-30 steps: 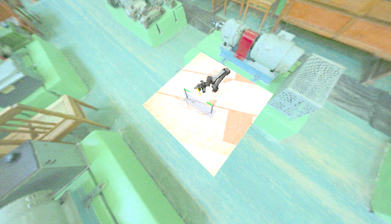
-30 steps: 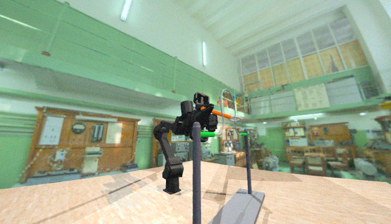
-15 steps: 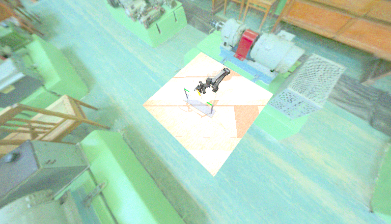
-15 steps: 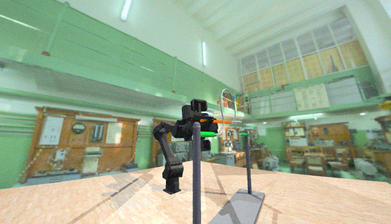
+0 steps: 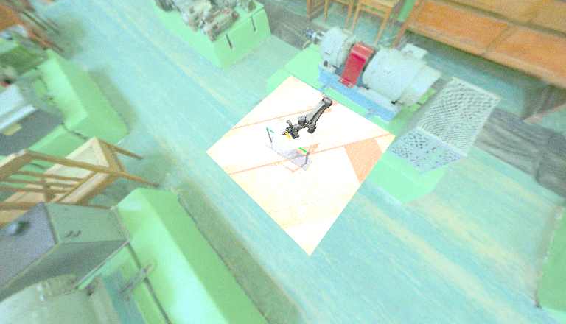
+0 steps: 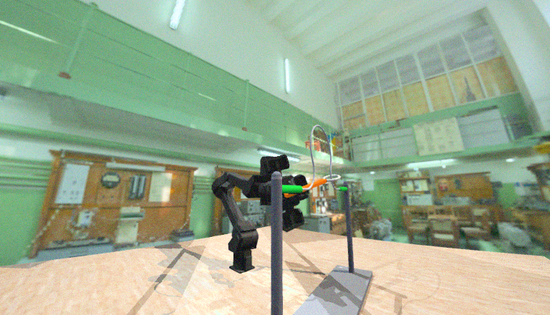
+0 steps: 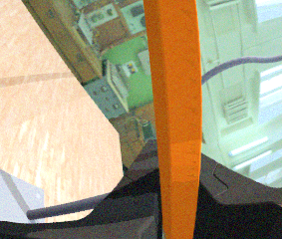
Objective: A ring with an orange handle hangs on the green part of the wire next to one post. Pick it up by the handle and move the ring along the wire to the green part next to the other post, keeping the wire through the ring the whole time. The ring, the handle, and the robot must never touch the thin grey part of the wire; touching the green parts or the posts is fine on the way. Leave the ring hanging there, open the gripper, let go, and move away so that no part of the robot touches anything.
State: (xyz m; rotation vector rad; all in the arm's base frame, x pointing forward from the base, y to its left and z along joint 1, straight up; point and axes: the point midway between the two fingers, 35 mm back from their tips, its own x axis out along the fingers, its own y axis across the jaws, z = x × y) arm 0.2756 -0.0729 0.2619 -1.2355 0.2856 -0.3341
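My gripper (image 6: 304,187) (image 7: 162,146) is shut on the orange handle (image 5: 287,135) (image 6: 318,182) (image 7: 176,90). In the exterior view the handle slants up to the pale ring (image 6: 333,180), which appears around the lower far leg of the grey wire (image 6: 311,153) (image 7: 250,60), close to the far green part (image 5: 303,149) (image 6: 343,188). I cannot tell whether ring and wire touch. The near green part (image 5: 270,130) (image 6: 291,190) crosses in front of the gripper and handle in that view; the gap to them is unclear. The ring is out of the wrist view.
The near post (image 5: 269,136) (image 6: 276,246) and far post (image 5: 307,158) (image 6: 349,230) stand on the grey base plate (image 6: 344,285) (image 7: 6,199). One post (image 7: 71,205) shows at the lower left of the wrist view. The arm reaches in from the robot side.
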